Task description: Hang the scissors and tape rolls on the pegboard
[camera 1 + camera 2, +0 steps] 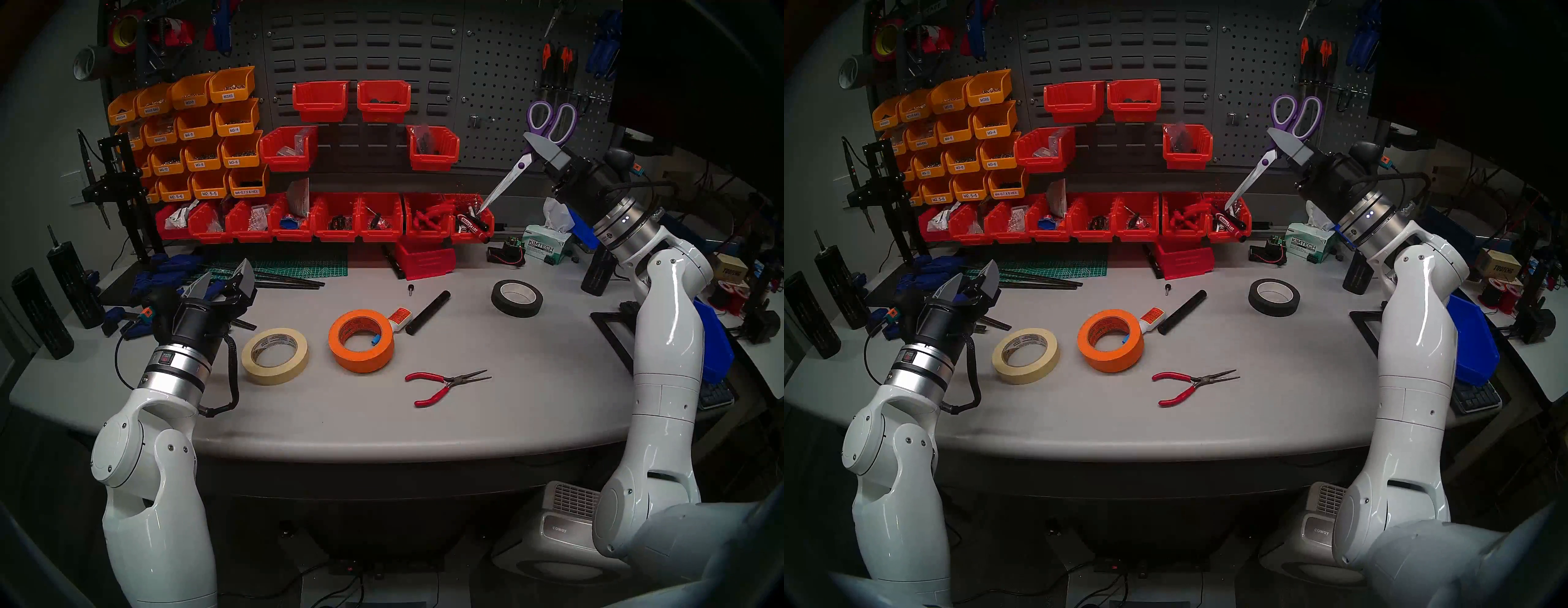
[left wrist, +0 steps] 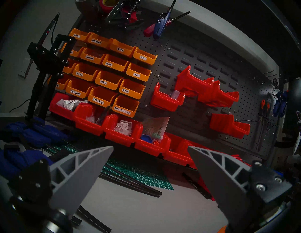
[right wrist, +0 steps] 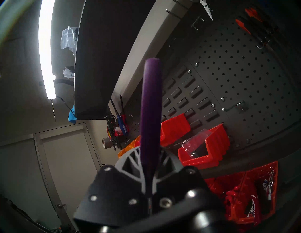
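At two o'clock above the bench, my right gripper [image 1: 538, 147] pinches the scissors [image 1: 535, 144] before the pegboard [image 1: 500, 85]; not yet hooked. All three tape rolls, cream [image 1: 275, 356], orange and black, remain on the bench. My left gripper [image 1: 224, 285] stands spread, empty.

Workshop: pegboard [image 1: 500, 85] with hung tools, labelled screw bins [image 1: 199, 127], cutting mat [image 1: 297, 263] on workbench [image 1: 488, 403].

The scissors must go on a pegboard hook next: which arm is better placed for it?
Right. The right gripper is shut on the scissors, handles up before the pegboard. The left gripper is open, empty and low by the table's left side.
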Available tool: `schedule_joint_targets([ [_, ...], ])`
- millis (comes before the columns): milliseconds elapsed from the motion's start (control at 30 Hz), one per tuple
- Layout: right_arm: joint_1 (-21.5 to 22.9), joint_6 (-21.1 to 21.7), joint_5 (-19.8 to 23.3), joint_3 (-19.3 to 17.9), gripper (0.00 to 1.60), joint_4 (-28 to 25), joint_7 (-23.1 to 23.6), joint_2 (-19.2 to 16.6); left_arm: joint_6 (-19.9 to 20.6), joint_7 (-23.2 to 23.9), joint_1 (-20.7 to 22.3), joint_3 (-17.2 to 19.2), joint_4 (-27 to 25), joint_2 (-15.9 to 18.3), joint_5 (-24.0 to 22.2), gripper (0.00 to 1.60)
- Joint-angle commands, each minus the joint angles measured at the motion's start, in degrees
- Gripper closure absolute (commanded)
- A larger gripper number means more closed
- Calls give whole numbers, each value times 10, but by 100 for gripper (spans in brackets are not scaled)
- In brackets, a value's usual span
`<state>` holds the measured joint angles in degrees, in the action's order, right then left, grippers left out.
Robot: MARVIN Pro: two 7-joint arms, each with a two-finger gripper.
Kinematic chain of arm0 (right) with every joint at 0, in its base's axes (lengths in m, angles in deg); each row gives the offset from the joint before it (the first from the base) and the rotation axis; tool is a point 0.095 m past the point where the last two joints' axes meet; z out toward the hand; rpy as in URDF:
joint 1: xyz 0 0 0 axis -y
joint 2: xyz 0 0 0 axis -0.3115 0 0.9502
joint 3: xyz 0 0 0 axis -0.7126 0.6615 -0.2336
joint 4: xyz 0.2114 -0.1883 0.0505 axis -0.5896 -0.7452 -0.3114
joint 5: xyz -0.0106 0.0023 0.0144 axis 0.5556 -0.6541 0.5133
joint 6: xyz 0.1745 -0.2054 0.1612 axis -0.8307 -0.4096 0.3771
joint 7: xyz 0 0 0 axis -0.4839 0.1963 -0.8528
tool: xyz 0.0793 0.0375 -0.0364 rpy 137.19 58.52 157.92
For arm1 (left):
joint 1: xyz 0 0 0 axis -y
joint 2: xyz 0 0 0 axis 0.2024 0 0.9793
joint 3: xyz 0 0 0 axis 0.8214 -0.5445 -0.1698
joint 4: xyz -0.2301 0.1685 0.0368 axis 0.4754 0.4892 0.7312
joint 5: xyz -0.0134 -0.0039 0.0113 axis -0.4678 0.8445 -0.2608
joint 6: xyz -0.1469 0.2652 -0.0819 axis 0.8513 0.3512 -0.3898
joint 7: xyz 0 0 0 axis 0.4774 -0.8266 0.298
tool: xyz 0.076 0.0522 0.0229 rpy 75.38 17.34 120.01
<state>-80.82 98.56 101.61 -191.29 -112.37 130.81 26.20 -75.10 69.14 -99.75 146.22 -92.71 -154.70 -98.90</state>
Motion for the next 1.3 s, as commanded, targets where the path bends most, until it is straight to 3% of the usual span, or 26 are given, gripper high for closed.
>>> schedule_joint_targets([
  [0, 55, -11, 31, 20, 160, 12, -15, -12, -15, 3, 2, -5, -23, 2, -5, 0],
  [33, 81, -7, 29, 24, 160, 31, -21, -9, -16, 3, 1, -6, -24, 3, -5, 0],
  [67, 60, -14, 34, 25, 160, 20, -22, -15, -17, 3, 0, -6, -24, 2, -6, 0],
  [133, 87, -11, 36, 32, 160, 44, -30, -13, -19, 2, -2, -5, -26, 1, -6, 0],
  [167, 76, -15, 39, 33, 160, 39, -32, -16, -19, 2, -2, -4, -26, 1, -6, 0],
  [533, 115, -25, 61, 52, 160, 85, -62, -18, -26, 0, -7, 2, -32, -1, -10, 0],
  [967, 182, -31, 83, 81, 160, 165, -92, -13, -34, 2, -12, 8, -39, -3, -18, 0],
  [1000, 161, -37, 91, 80, 160, 151, -91, -15, -34, 2, -13, 8, -39, -3, -19, 0],
  [1133, 186, -28, 100, 90, 160, 185, -89, -13, -37, 2, -13, 7, -41, -3, -21, 0],
  [1167, 211, -21, 97, 96, 160, 211, -87, -14, -37, 3, -13, 6, -41, -4, -22, 0],
  [1200, 193, -25, 106, 95, 160, 200, -84, -14, -38, 3, -13, 6, -42, -3, -23, 0],
  [1267, 202, -20, 107, 101, 160, 215, -81, -16, -39, 3, -12, 4, -43, -2, -23, 0],
])
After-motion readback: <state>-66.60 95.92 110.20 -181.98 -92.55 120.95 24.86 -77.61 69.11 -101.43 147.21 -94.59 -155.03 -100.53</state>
